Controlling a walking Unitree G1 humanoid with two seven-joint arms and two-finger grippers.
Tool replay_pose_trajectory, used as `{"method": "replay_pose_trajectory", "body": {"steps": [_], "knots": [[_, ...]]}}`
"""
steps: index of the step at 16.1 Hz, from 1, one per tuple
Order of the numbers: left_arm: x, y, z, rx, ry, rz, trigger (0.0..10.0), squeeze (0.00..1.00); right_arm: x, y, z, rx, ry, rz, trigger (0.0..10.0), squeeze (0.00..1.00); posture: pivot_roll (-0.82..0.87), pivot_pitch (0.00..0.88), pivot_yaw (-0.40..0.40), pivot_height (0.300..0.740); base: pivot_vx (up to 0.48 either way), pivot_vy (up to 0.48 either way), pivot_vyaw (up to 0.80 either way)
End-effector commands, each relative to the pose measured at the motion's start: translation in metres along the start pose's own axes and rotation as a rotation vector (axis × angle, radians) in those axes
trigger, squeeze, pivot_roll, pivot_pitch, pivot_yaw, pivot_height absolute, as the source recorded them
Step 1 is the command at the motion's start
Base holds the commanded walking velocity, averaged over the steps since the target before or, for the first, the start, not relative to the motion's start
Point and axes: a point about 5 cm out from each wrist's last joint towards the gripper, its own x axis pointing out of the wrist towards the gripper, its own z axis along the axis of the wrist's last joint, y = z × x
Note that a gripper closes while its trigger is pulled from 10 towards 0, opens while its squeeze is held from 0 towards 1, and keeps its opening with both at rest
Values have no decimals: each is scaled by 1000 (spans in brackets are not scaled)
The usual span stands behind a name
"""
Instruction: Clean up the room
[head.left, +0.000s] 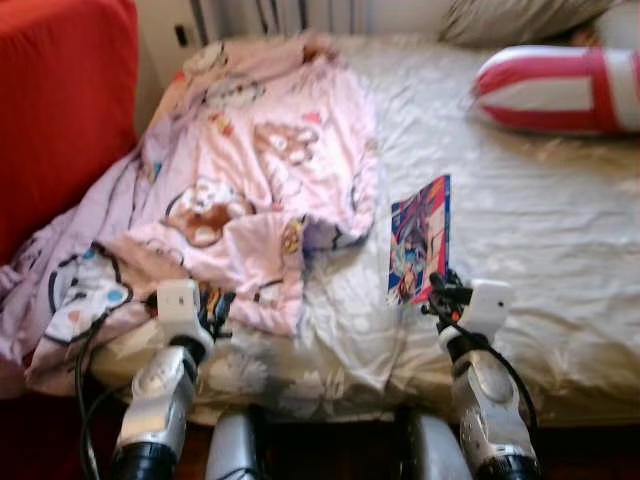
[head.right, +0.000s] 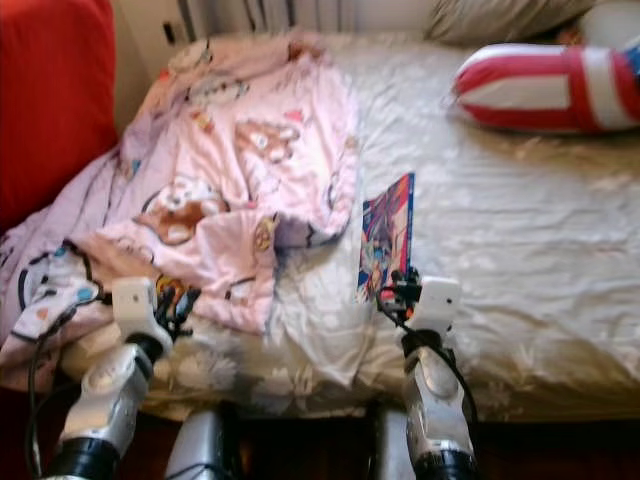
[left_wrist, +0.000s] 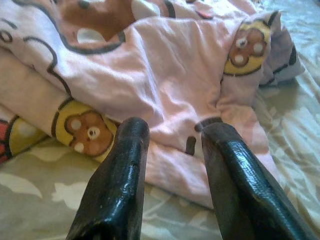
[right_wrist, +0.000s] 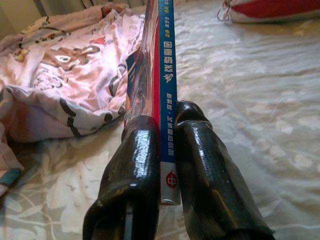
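Right gripper (right_wrist: 167, 145) pinching glossy thin book (head.left: 421, 238), left gripper (left_wrist: 172, 145) spread over rumpled pink blanket (head.left: 255, 170)

light: soft, even daylight | head views: slightly blurred | wrist views: sharper, glare on glossy black fingers (right_wrist: 200, 150)

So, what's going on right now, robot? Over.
Right end effector shut on book, held upright over bed. Left end effector open, at blanket edge. Nothing in the way.

The book (right_wrist: 166, 95) bears a blue spine printed with a column of white Chinese characters, too small and skewed to read.
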Motion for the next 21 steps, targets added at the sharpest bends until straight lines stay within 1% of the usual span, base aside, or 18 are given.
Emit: {"method": "replay_pose_trajectory", "body": {"steps": [1, 2, 3, 4, 6, 9, 13, 16, 19, 21], "knots": [[-1, 5, -3, 10, 8, 22, 10000, 0, 3, 6, 11, -15, -49, 27, 10000, 0, 45, 10, 7, 588, 0, 0, 0], [-2, 8, -10, 7, 30, 38, 10000, 0, 5, 8, 11, -30, -42, 30, 10000, 0, 47, 0, 9, 598, 0, 0, 0], [-6, 17, -23, -5, 78, 73, 10000, 0, 9, 12, 12, -37, -32, 40, 10000, 0, 47, 0, 8, 613, 0, 0, 0], [-8, 21, -31, -13, 110, 93, 10000, 0, 9, 14, 12, -33, -32, 46, 10000, 0, 45, 0, 8, 628, 0, 0, 0], [-14, 25, -43, -9, 154, 102, 10000, 0, 9, 15, 12, -32, -30, 48, 10000, 0, 40, 0, 9, 648, 0, 0, 0], [-21, 28, -57, 7, 205, 110, 10000, 0, 6, 12, 10, -33, -27, 39, 10000, 0, 37, 0, 9, 668, 0, 0, 0], [-28, 28, -72, 9, 272, 117, 10000, 0, 5, 10, 7, -33, -16, 29, 10000, 0, 41, 0, 2, 703, 0, 0, 0], [-40, 29, -90, 13, 358, 133, 10000, 0, 3, 9, 3, -27, -12, 4, 10000, 0, 45, 0, -9, 708, 0, 0, 0], [-54, 35, -105, 27, 450, 171, 10000, 0, 1, 7, -2, -19, -8, -7, 10000, 0, 46, 0, -15, 708, 0, 0, 0], [-61, 36, -114, 39, 507, 183, 10000, 0, -3, 2, -9, -21, 20, -34, 10000, 0, 55, 0, -18, 708, 0, 0, 0]]}}
